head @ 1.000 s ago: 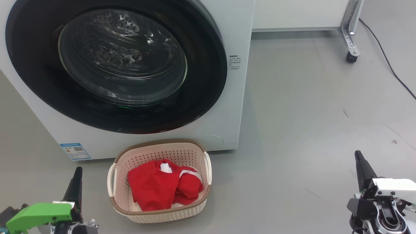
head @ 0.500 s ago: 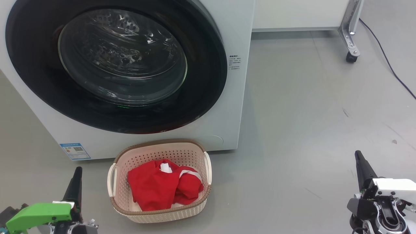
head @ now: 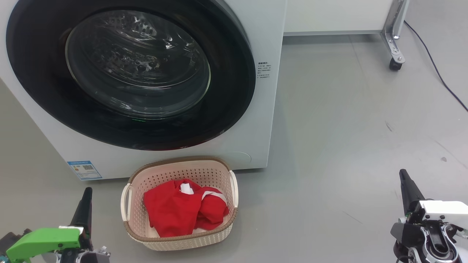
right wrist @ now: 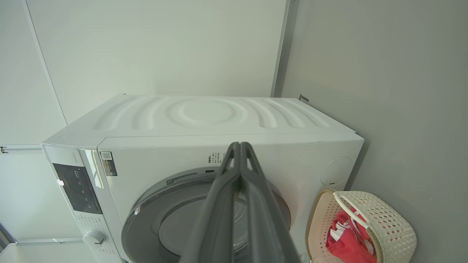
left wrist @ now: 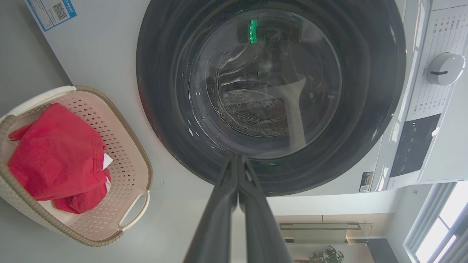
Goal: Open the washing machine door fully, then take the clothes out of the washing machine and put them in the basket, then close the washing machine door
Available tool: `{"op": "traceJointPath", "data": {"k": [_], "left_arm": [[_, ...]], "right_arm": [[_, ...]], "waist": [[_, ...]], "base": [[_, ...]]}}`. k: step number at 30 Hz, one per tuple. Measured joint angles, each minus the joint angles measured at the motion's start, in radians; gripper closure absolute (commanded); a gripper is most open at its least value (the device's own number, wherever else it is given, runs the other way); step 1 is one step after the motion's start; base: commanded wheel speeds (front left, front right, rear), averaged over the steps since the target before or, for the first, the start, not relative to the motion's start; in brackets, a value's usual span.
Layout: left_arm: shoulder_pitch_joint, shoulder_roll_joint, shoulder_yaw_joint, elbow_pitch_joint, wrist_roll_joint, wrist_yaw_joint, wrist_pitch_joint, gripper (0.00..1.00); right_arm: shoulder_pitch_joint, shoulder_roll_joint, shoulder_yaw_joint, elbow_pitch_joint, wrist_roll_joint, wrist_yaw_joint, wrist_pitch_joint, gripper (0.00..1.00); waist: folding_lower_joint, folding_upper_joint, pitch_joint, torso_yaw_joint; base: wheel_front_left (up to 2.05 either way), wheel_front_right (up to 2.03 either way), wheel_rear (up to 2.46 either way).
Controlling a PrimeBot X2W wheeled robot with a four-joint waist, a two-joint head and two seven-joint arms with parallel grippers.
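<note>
Two sets of dark fingers rise from the bottom of the head view. At the lower left, the left fingers (head: 85, 208) are clenched together on nothing, their tip near the blue sticker (head: 84, 170) on the lower left corner of the washing machine (head: 264, 36). The washing machine door (head: 226, 91) sits flush against the white front. On the floor (head: 347, 128), just before the machine's bottom edge and below the door, stands the basket (head: 175, 244), with the clothes (head: 175, 213) heaped inside, a white label showing on top. Well to the right, the right fingers (head: 407, 190) are also clenched and empty, above bare floor. At the far right edge stands a metal leg with a caster (head: 395, 64).
</note>
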Motion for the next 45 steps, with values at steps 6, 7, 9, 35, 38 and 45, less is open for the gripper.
{"op": "traceJointPath", "data": {"k": [6, 7, 9, 35, 38, 45], "left_arm": [[0.000, 0.000, 0.000, 0.000, 0.000, 0.000, 0.000, 1.00], [0.000, 0.000, 0.001, 0.000, 0.000, 0.000, 0.000, 1.00], [0.000, 0.000, 0.001, 0.000, 0.000, 0.000, 0.000, 1.00], [0.000, -0.001, 0.004, -0.001, 0.000, 0.000, 0.000, 1.00], [0.000, -0.001, 0.005, -0.001, 0.000, 0.000, 0.001, 1.00], [0.000, -0.001, 0.005, -0.002, 0.000, 0.000, 0.001, 1.00]], "right_arm": [[0.000, 0.000, 0.000, 0.000, 0.000, 0.000, 0.000, 1.00], [0.000, 0.000, -0.001, 0.000, 0.000, 0.000, 0.000, 1.00], [0.000, 0.000, -0.001, 0.000, 0.000, 0.000, 0.001, 1.00], [0.000, 0.001, -0.002, 0.000, 0.000, 0.000, 0.001, 1.00], [0.000, 0.001, -0.003, 0.000, 0.000, 0.000, 0.001, 1.00], [0.000, 0.001, -0.003, 0.000, 0.000, 0.000, 0.001, 1.00]], "waist": [[0.0000, 0.0000, 0.000, 0.000], [0.0000, 0.0000, 0.000, 0.000], [0.0000, 0.0000, 0.000, 0.000], [0.0000, 0.0000, 0.000, 0.000], [0.0000, 0.0000, 0.000, 0.000], [0.0000, 0.0000, 0.000, 0.000]], "base": [[0.00, 0.00, 0.00], [0.00, 0.00, 0.00], [0.00, 0.00, 0.00], [0.00, 0.00, 0.00], [0.00, 0.00, 0.00], [0.00, 0.00, 0.00]]}}
